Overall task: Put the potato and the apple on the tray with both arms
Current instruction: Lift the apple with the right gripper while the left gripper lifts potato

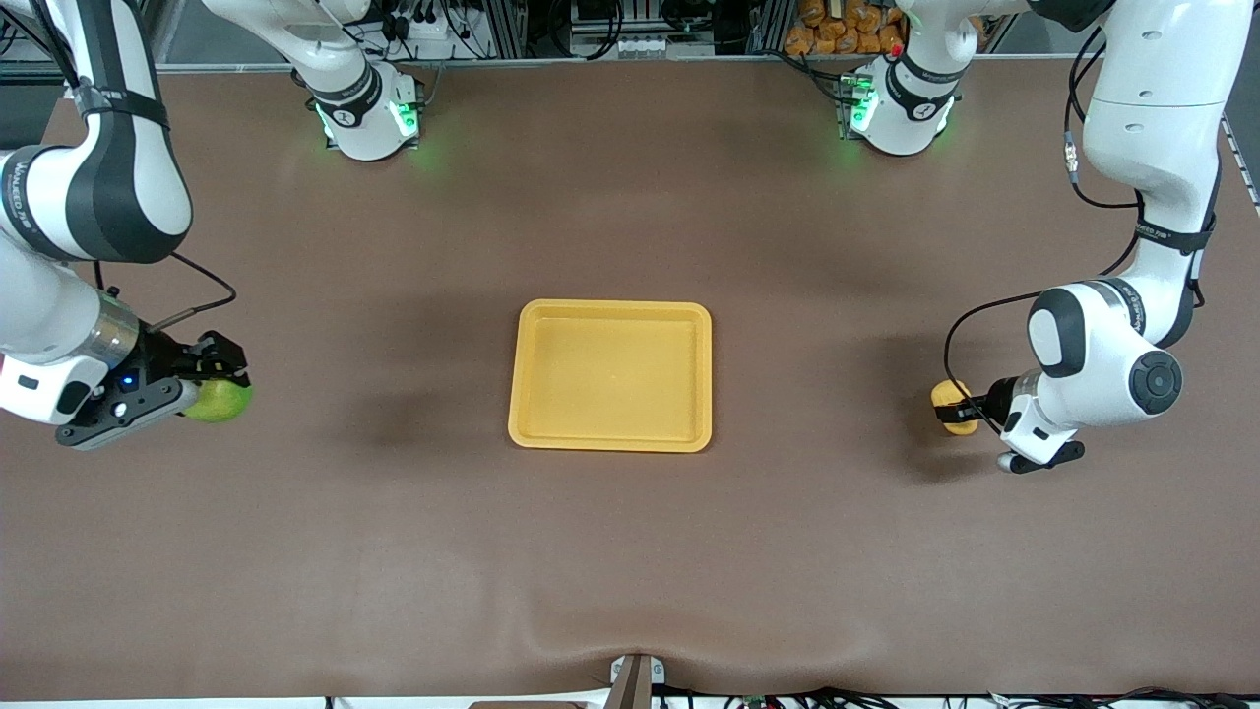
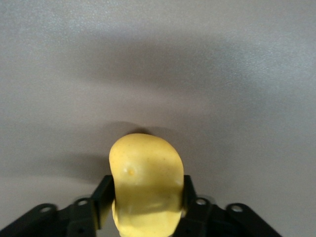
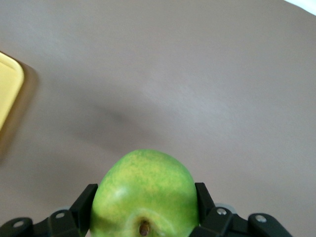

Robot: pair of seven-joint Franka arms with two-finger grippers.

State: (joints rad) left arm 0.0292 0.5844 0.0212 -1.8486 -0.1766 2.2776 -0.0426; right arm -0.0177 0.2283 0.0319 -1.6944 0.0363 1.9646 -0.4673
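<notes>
Both fruits gripped, tray bare at mid-worktop.
Left tool clamps the potato toward the tray's left-arm end; right tool clamps the apple toward its right-arm end.

Setting: robotics lab bench. 2 white jointed arms are standing on bases bolted along the table's edge farthest from the front camera, each base glowing with green status lights. A brown mat is covering the whole table and lying slightly wrinkled at the edge nearest the camera. Black cables are running along the arms. Aluminium framing, power strips and tangled wiring are showing past the bases, with a small bracket sitting at the mat's near edge. No household furnishings are appearing anywhere; everything is reading as test rig.
</notes>
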